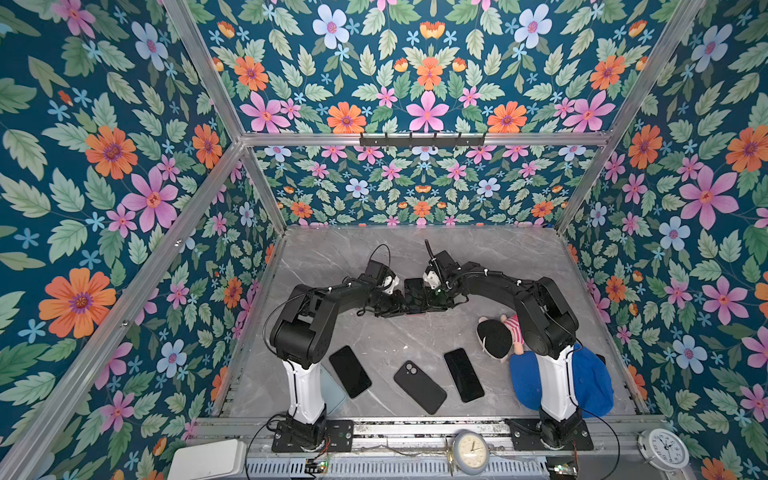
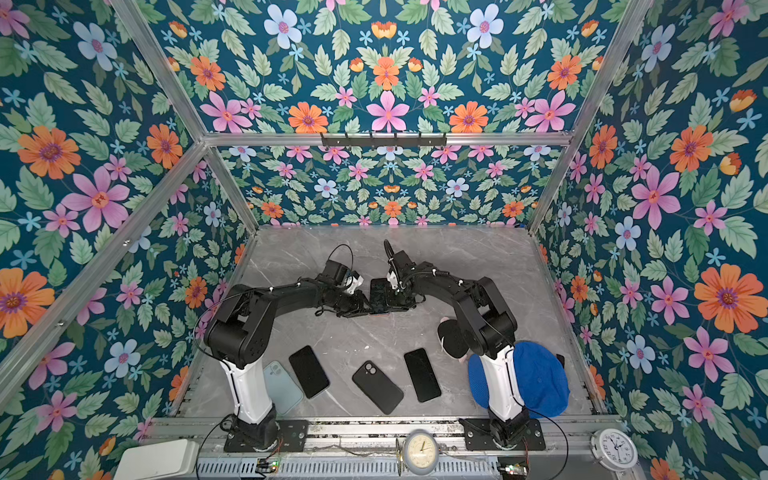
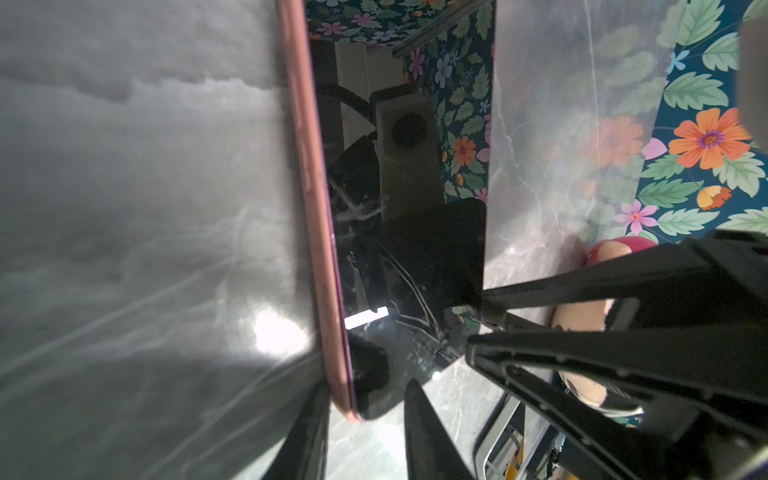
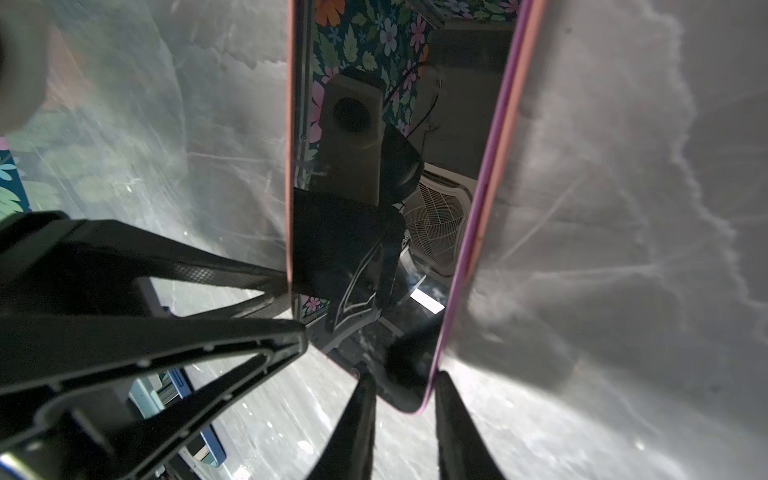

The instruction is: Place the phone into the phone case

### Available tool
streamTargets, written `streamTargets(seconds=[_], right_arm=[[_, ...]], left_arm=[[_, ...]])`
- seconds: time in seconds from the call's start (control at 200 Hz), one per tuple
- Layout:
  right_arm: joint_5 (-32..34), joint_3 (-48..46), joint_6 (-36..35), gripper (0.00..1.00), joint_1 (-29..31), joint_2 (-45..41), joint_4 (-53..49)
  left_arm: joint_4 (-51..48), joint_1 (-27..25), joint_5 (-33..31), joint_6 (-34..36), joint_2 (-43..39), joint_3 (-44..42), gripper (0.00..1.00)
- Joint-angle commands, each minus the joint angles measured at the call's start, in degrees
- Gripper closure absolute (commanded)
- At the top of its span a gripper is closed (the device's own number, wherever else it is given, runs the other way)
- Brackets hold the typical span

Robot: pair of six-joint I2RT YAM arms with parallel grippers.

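Note:
The phone (image 1: 414, 289) lies screen up on the table's middle, in both top views (image 2: 380, 291), between my two grippers. A pink phone case (image 3: 309, 174) rims its long edges (image 4: 505, 124). My left gripper (image 3: 370, 386) straddles one near corner. One finger rests against the pink edge and the other tip reaches the short edge. Whether it grips is unclear. My right gripper (image 4: 405, 376) is closing on the other near corner, with a fingertip on each side. From above, the left gripper (image 1: 399, 305) and right gripper (image 1: 434, 299) meet at the phone's near end.
Near the front lie a black phone (image 1: 350, 371), a black case (image 1: 419, 386), another black phone (image 1: 463, 374) and a light blue case (image 2: 282, 386) beside the left arm's base. A doll (image 1: 496, 336) and a blue cap (image 1: 594, 382) sit by the right arm.

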Motion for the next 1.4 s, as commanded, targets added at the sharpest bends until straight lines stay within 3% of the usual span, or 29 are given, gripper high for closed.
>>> streamTargets(seconds=[0.0, 0.7, 1.399], right_arm=[[-3.37, -0.25, 0.87, 0.78, 0.26, 0.42, 2.51], [-4.83, -2.28, 2.55, 0.93, 0.42, 1.14, 4.99], [-5.68, -4.66, 4.62, 0.93, 0.49, 1.47, 8.61]], left_arm=[[-0.59, -0.31, 0.11, -1.12, 0.60, -0.76, 0.68], [2.20, -1.29, 1.13, -2.91, 0.45, -1.73, 0.71], [3.78, -1.63, 1.65, -3.68, -0.28, -2.42, 0.71]])
